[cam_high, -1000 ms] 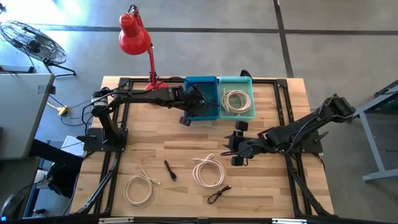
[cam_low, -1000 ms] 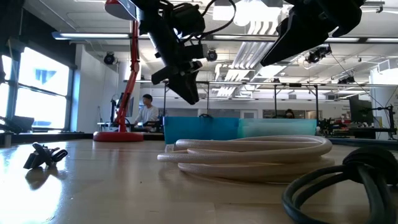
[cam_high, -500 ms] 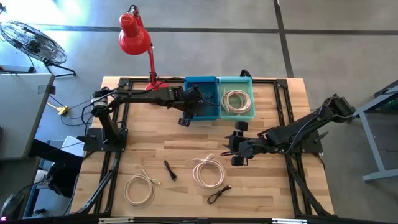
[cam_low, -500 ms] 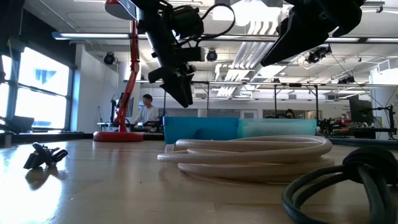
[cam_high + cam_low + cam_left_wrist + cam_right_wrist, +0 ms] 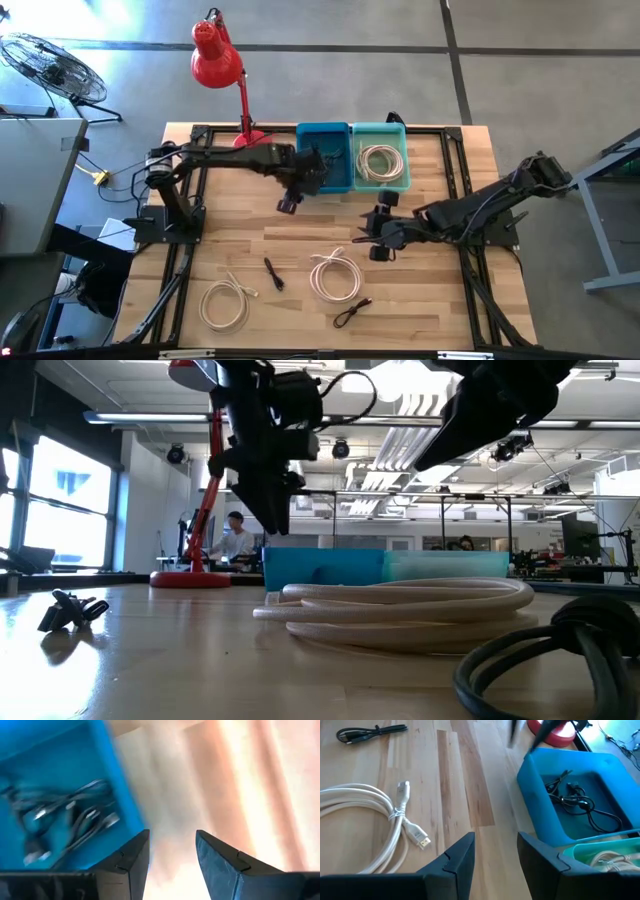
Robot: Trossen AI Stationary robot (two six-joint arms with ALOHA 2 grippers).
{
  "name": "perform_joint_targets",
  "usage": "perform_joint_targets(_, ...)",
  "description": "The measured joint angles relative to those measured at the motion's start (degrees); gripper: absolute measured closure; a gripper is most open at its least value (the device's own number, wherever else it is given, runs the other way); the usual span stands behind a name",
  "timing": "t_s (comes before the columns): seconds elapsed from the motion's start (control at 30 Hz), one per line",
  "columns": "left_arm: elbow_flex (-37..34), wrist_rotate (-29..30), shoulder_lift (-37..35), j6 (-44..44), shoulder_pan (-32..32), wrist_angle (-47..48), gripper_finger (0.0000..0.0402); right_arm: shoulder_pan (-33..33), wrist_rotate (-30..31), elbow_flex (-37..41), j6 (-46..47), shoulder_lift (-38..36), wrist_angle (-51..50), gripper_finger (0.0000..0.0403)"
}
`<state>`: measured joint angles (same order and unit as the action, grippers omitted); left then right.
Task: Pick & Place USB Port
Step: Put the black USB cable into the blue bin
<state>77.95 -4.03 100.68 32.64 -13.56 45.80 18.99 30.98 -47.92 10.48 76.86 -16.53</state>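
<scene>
My left gripper (image 5: 288,204) (image 5: 172,837) hangs open over bare wood, just off the near left corner of the blue bin (image 5: 324,158). Nothing is between its fingers. Black USB cables (image 5: 65,825) (image 5: 575,800) lie tangled on the bin's floor. My right gripper (image 5: 368,238) (image 5: 496,840) stands open and empty above the table's middle, near the bins. A short black cable (image 5: 273,272) and a bundled black cable (image 5: 352,312) lie flat on the wood toward the near edge.
A teal bin (image 5: 382,162) with a white coiled cable stands right of the blue one. Two white coiled cables (image 5: 335,276) (image 5: 224,304) lie on the near half of the table. A red desk lamp (image 5: 222,70) stands at the far left.
My left gripper has moved from above the blue bin toward the table's near left, off the bin's corner, and has tipped to point more steeply down. My right gripper has stayed where it was.
</scene>
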Motion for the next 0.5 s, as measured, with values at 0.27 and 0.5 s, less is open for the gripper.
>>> perform_joint_targets(0.27, 0.0, -1.6, -0.9, -3.1, 11.1, 3.6, 0.0245, -0.3, -1.3, 0.0, 0.0, 0.0, 0.0, 0.0263)
perform_joint_targets(0.5, 0.1, 1.7, -1.7, -10.2, 23.3, 1.5, 0.0245, -0.3, -2.5, 0.0, 0.0, 0.0, 0.0, 0.0263)
